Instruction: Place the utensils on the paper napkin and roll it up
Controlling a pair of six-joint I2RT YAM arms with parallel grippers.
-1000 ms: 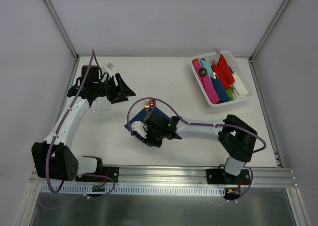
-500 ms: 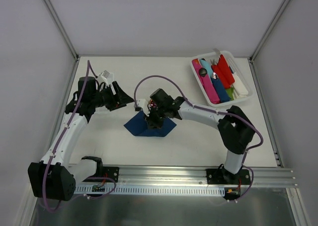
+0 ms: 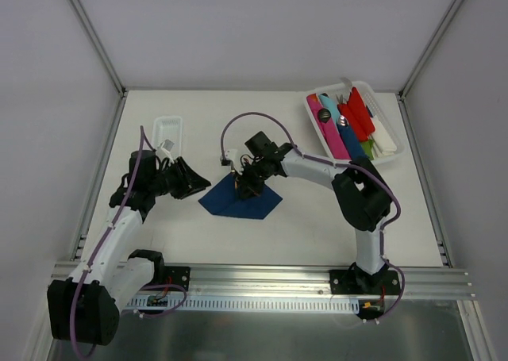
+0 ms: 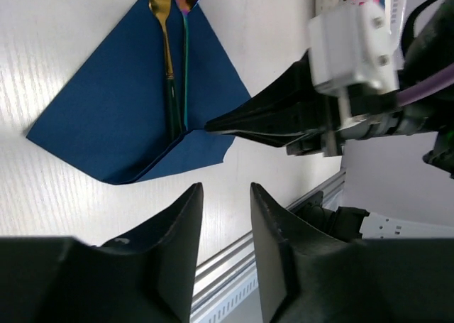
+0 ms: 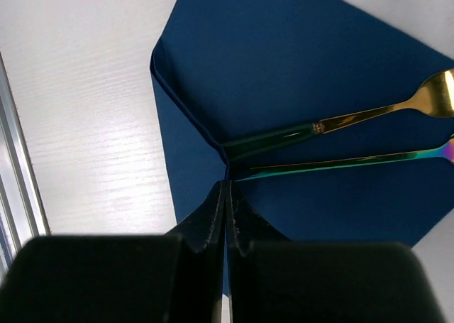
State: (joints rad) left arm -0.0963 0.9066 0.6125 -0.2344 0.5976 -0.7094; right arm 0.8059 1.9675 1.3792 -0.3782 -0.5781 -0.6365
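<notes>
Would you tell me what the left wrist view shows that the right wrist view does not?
Only the left wrist: the left gripper, jaws apart, and the tines of the fork. Only the right wrist: the closed seam of the right gripper, jaws shut. Both: the paper napkin, a corner folded at the handle ends of fork and spoon.

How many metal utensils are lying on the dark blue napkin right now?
2. A gold fork lies on the napkin, and a rainbow-tinted spoon lies right beside it, parallel; both handle ends slip under the folded corner, which could hide something more.
</notes>
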